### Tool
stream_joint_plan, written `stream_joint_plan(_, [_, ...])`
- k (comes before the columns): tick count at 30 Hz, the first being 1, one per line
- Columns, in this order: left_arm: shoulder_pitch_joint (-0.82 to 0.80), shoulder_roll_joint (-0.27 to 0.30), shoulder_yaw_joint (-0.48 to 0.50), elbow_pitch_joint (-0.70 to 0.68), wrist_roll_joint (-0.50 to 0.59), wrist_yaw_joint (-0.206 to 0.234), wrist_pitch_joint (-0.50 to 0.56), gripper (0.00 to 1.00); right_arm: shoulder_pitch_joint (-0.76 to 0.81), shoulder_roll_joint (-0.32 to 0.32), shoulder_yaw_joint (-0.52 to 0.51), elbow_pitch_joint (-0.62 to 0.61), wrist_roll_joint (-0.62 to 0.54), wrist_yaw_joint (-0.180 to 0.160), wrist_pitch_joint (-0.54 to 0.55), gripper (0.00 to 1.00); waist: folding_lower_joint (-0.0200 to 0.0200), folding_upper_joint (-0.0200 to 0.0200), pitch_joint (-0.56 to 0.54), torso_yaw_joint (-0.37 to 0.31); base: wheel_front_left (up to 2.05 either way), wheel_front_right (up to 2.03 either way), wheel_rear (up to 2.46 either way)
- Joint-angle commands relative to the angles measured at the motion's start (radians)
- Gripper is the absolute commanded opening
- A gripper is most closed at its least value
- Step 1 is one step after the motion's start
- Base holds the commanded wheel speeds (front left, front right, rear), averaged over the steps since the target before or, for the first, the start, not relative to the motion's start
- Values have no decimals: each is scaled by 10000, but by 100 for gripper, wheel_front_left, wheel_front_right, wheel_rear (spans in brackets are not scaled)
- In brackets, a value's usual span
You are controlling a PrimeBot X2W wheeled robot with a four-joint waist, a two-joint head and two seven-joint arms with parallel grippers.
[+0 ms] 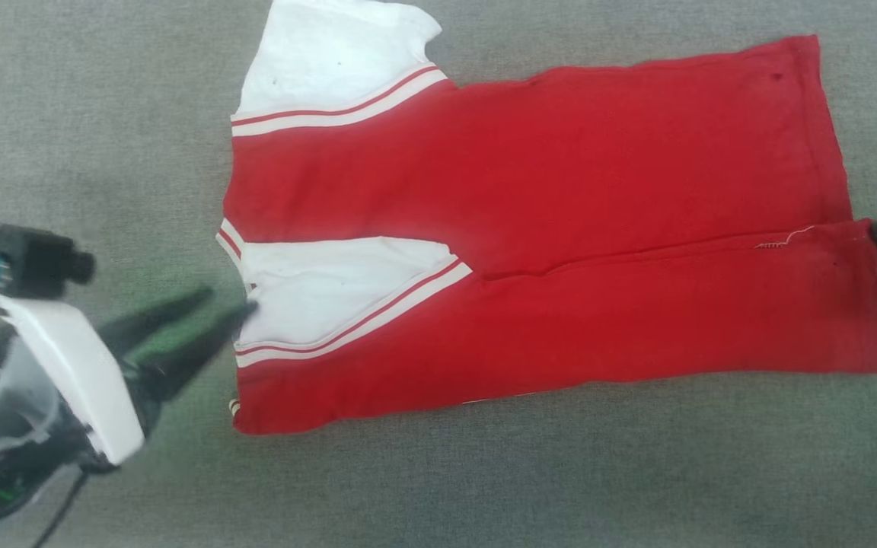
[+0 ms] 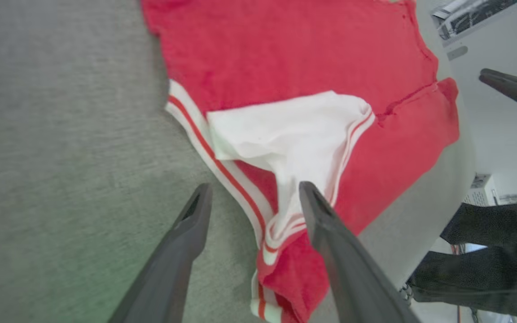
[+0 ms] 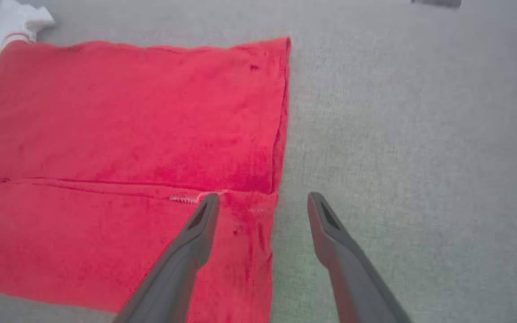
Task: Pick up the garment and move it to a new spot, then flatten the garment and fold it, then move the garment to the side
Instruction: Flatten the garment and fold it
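Left gripper (image 2: pixel 255 186): jaws wide, nothing held. Its tips straddle the striped trim at the sleeve-end edge of the garment (image 2: pixel 285 54), one finger over the folded-in white sleeve (image 2: pixel 285 134), the other over the grey tabletop (image 2: pixel 61 134). Can't tell if it's touching the cloth; the head view is blurred there. Right gripper (image 3: pixel 263 196): also wide, empty, one tip above the hem corner by the fold line, the other off the cloth. Garment lies flat mid-table, red back up, near long side folded over the body, far sleeve (image 1: pixel 332 53) sticking out.
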Motion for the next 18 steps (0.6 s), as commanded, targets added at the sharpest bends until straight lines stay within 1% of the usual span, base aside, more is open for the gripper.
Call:
stream_joint_plan(1, [28, 33, 111, 60, 103, 29, -156, 100, -180, 59, 19, -3, -104, 2, -266, 100, 0, 0, 8, -29, 0, 0, 0])
stream_joint_plan(3, [-69, -35, 336, 239, 224, 1, -665, 100, -473, 232, 260, 63, -318, 2, -1118, 100, 0, 0, 31, -104, 0, 0, 0])
stream_joint_plan(4, [-155, -133, 521, 416, 185, 79, -975, 100, -643, 271, 347, 84, -443, 2, -1627, 100, 0, 0, 64, -131, 0, 0, 0])
stream_joint_plan(7, [-545, -402, 852, 1161, 522, 303, -1583, 100, -1147, 632, 711, 272, -735, 2, -2995, 100, 0, 0, 197, -308, 0, 0, 0])
stream_joint_plan(8, [-757, -506, 931, 1508, 722, 419, -1689, 100, -1338, 790, 813, 365, -848, 2, -3450, 100, 0, 0, 254, -389, 0, 0, 0])
stream_joint_plan(11, [-1622, -965, 1172, 2485, 1080, 527, -1755, 100, -1825, 1233, 1078, 687, -1061, 2, -4563, 100, 0, 0, 485, -702, 0, 0, 0])
stream_joint_plan(12, [-1976, -1069, 1252, 2865, 1283, 603, -1749, 100, -1977, 1368, 1182, 804, -1097, 1, -4851, 100, 0, 0, 574, -822, 0, 0, 0])
stream_joint_plan(13, [-2801, -1342, 1370, 3669, 1544, 531, -1491, 100, -2240, 1673, 1265, 998, -1204, 2, -5376, 100, 0, 0, 753, -1086, 0, 0, 0])
stream_joint_plan(15, [-3611, -1664, 1407, 4451, 1798, 529, -1206, 100, -2422, 1890, 1412, 1160, -1272, 2, -5720, 100, 0, 0, 928, -1372, 0, 0, 0])
stream_joint_plan(18, [-4795, -2041, 1320, 5593, 2107, 376, -409, 100, -2581, 2146, 1568, 1333, -1345, 2, -6112, 100, 0, 0, 1120, -1775, 0, 0, 0])
